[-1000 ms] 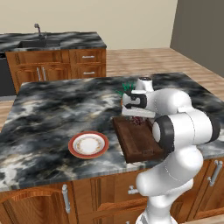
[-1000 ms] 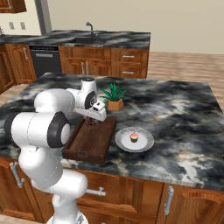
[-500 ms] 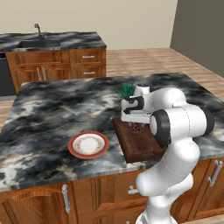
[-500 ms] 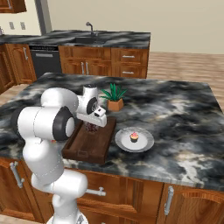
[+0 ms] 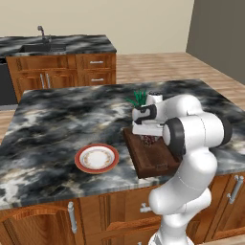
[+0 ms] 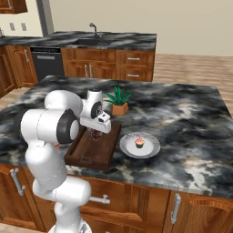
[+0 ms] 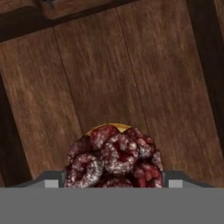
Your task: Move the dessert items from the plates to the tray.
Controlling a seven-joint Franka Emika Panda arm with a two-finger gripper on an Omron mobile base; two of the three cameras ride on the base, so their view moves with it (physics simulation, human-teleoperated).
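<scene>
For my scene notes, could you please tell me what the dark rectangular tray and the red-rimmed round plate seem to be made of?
The dark brown rectangular tray looks like matte wood: plank seams and grain streaks run along its floor. The red-rimmed round plate looks like glazed ceramic, judging by its smooth cream centre and even red band, though painted plastic cannot be excluded.

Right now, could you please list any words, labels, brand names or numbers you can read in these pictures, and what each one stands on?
None: no readable text on the tray, the red-rimmed plate, the whitish plate, the plant pot, the dark berry-topped sweet, the cabinets or the robot arm.
</scene>
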